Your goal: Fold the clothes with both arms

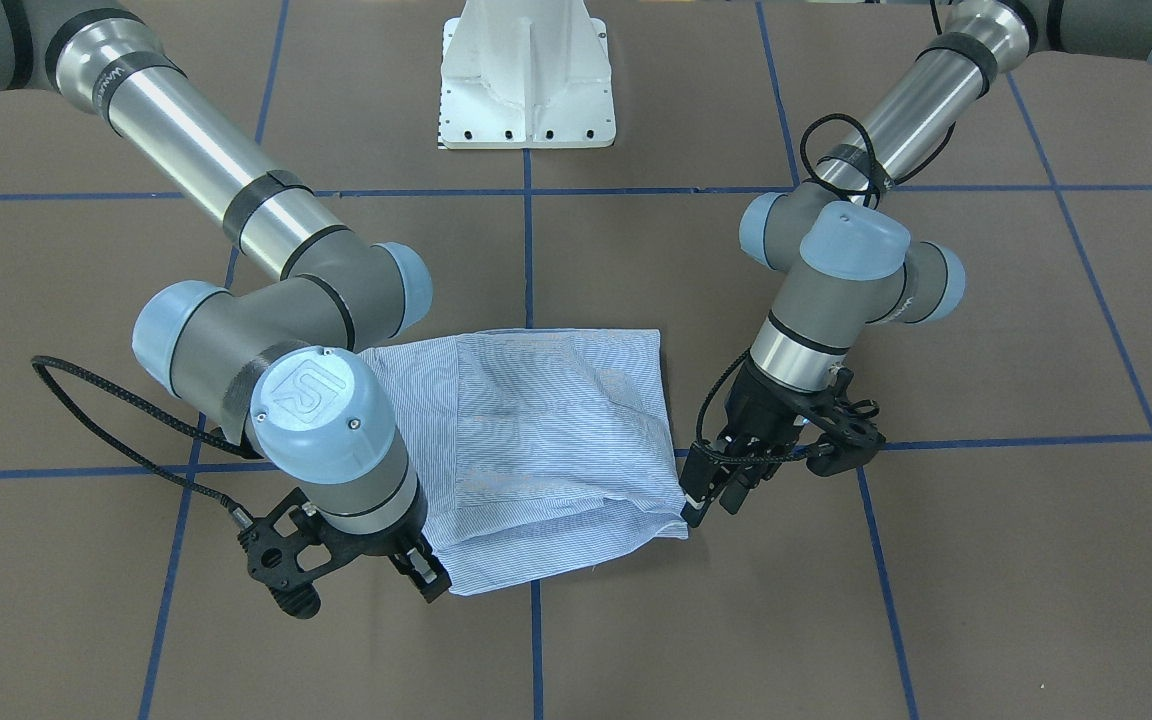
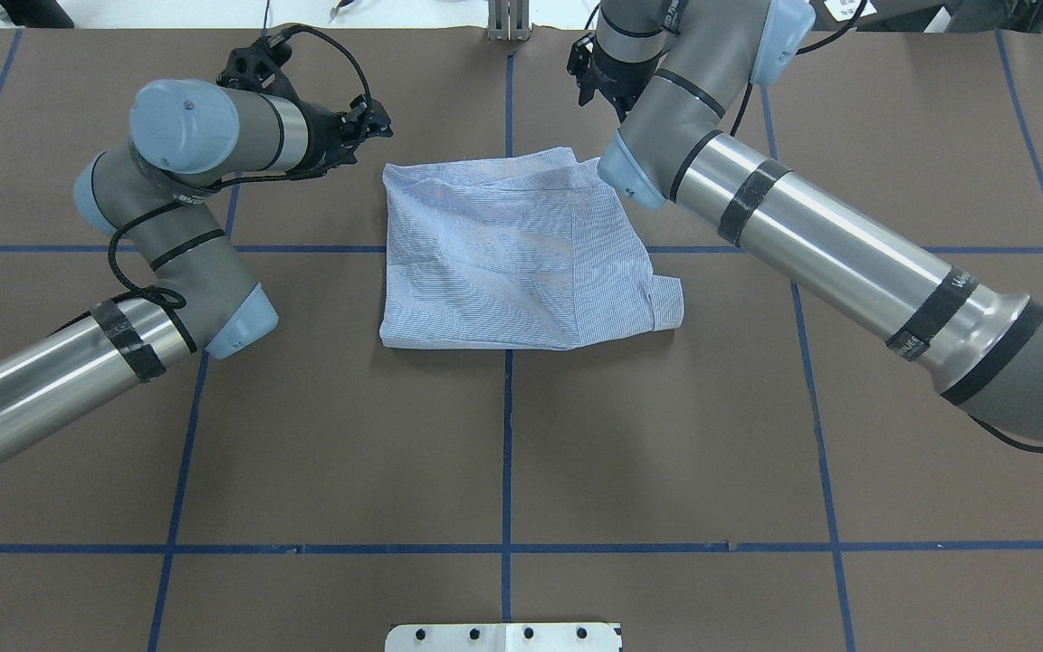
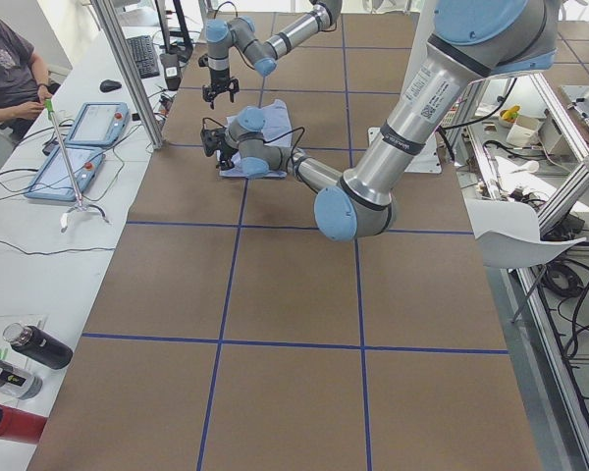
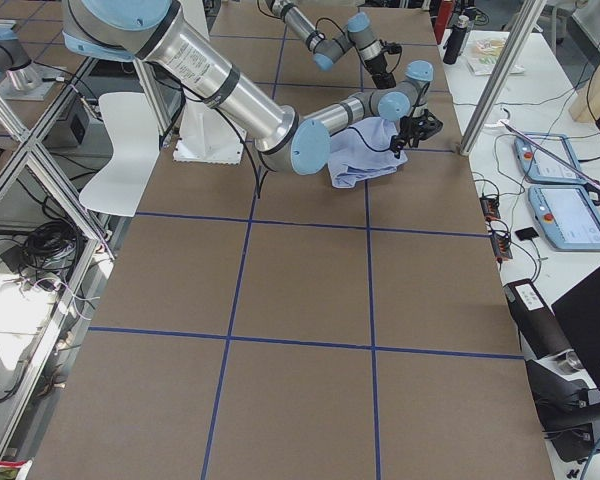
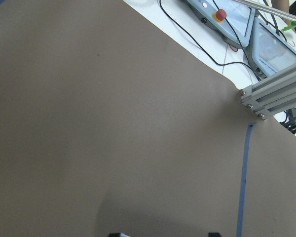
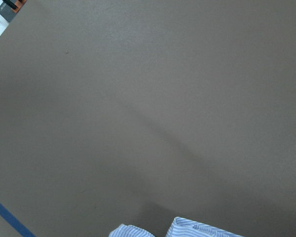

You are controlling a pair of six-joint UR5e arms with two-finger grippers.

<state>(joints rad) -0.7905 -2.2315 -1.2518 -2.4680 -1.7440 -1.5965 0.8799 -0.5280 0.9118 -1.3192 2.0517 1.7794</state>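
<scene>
The shirt [image 2: 503,254] lies folded into a rough rectangle in the middle of the table [image 2: 666,435], with 1 flap sticking out at a corner. The 2 arms flank its edge farthest from the robot, probably having just let go of the corners after a fold. The left fingers [image 1: 696,492] are spread and empty, just beside 1 corner. The right fingers [image 1: 431,580] sit at the other corner; I cannot tell whether they're spread or pinching cloth.
</scene>
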